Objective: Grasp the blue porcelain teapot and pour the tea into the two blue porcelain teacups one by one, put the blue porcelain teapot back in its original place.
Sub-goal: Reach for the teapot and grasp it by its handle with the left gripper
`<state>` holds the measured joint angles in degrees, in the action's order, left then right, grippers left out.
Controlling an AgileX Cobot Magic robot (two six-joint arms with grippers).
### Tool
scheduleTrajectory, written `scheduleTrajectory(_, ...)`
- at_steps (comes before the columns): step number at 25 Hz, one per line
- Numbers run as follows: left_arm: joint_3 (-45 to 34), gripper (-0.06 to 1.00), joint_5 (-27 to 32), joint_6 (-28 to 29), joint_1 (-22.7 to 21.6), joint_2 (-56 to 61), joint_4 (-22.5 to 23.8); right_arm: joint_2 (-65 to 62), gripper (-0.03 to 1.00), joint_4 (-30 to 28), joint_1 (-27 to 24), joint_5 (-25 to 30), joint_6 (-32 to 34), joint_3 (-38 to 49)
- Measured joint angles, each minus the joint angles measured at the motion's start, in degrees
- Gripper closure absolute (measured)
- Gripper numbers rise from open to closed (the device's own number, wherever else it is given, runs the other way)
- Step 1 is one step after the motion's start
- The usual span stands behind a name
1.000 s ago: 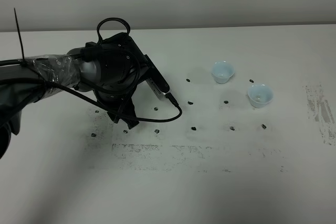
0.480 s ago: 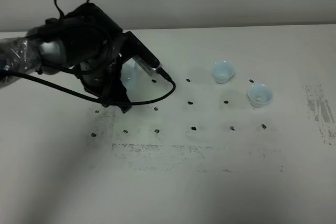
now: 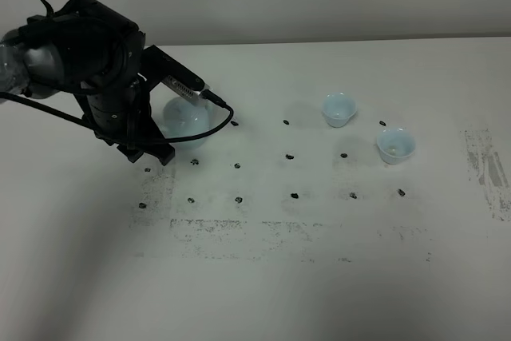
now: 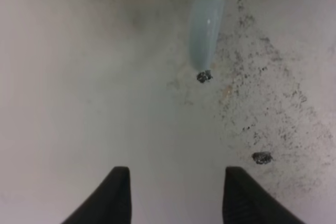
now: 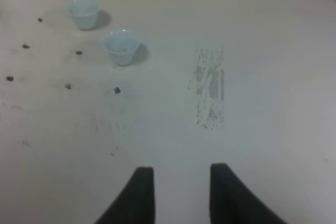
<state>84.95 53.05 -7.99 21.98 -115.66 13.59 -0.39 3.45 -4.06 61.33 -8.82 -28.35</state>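
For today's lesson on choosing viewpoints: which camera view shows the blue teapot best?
The exterior high view: it shows the teapot's rounded body, though the left arm covers one side. The left wrist view catches only a narrow pale-blue projecting part and the body's edge. The right wrist view does not show it.

Round pale sky-blue glazed porcelain teapot (image 3: 188, 122): upright, left side of scene, mid-depth, partly hidden, lid not visible. Two small pale-blue flared-rim handleless porcelain teacups, both upright, right of centre, well apart from teapot: far cup (image 3: 338, 109), and near cup (image 3: 395, 145) just right of it. Cup contents too small to tell.
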Motion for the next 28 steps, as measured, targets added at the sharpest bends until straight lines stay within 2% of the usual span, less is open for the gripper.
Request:
scheduleTrajectory(13,4.3,0.6,-0.47,-2.15,0.0,-5.28,-2.82,0.0,0.68,0.48,0.0,0.0,0.0,0.0)
scheduleTrajectory(22,5.62,0.6,-0.27,-9.34,-3.69,-5.78,-8.48,0.0,0.68,0.55,0.0,0.0,0.0,0.0)
scheduleTrajectory(28,5.69,0.6,-2.58,-14.87,-4.03,-5.78,-12.93,0.0,0.68,0.55,0.0,0.0,0.0,0.0)
